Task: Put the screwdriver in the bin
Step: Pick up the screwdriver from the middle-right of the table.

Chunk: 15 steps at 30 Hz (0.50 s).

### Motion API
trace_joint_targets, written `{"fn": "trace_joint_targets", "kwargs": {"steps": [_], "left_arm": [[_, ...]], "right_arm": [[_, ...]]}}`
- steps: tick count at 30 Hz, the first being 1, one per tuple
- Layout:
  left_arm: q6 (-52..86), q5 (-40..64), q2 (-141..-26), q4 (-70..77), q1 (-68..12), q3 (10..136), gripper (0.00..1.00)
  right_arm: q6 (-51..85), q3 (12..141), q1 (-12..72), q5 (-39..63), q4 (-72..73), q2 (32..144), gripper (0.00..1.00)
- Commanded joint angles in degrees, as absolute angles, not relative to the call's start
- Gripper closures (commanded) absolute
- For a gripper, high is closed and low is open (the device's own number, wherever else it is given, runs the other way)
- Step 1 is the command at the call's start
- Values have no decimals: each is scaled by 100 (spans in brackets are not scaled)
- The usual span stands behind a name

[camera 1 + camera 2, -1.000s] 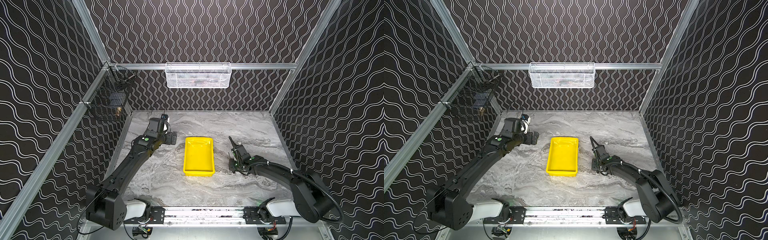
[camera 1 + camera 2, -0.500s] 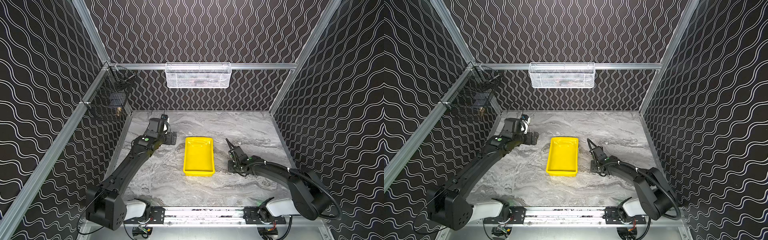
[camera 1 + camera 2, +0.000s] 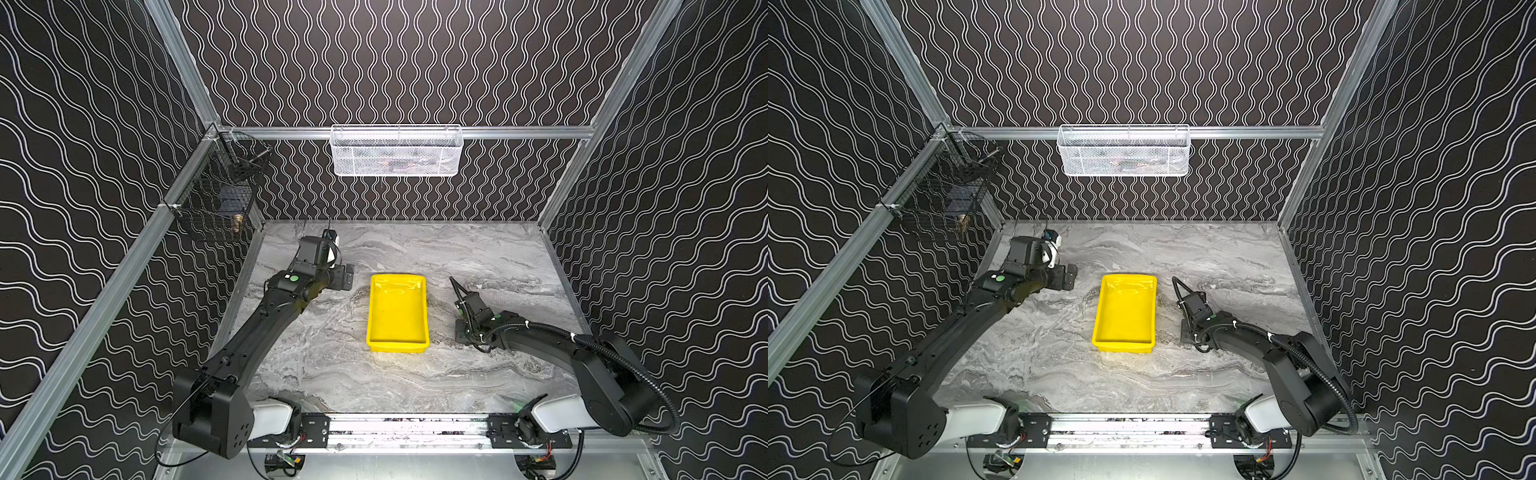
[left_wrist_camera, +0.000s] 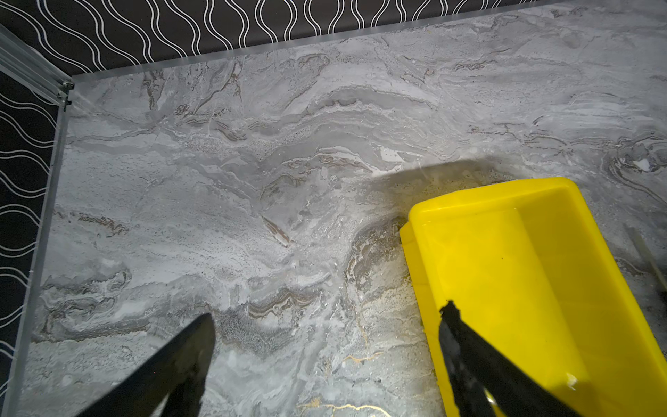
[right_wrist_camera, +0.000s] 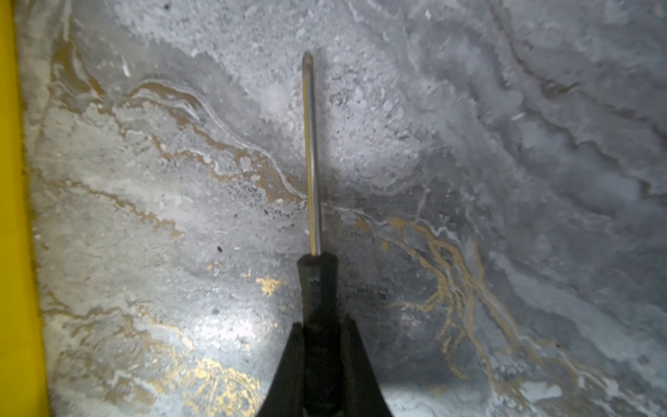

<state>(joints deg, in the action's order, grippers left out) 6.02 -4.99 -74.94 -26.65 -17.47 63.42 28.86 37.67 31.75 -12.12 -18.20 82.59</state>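
A grey marble-patterned tabletop (image 3: 324, 365) with brownish veins carries everything. In both top views a shallow yellow bin (image 3: 397, 316) sits flat on it near the middle, long sides running front to back. In the right wrist view a slim black-handled screwdriver (image 5: 312, 202) stretches low over the marble beside the bin; whether it touches is unclear.

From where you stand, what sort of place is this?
Probably a robot test booth: a left arm and a right arm mounted on a rail, wave-patterned walls in aluminium framing, and a marbled tabletop with a yellow bin.
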Motion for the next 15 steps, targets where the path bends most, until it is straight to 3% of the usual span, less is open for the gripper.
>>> {"fn": "trace_joint_targets", "kwargs": {"steps": [1, 15], "left_arm": [[587, -552, -7477, -2619, -1747, 6345, 1], [596, -545, -7523, -2644, -1742, 6360, 1]], "right_arm": [[2885, 3831, 3182, -1152, -2050, 8205, 95], [2769, 4096, 3182, -1275, -2400, 7884, 97]]}}
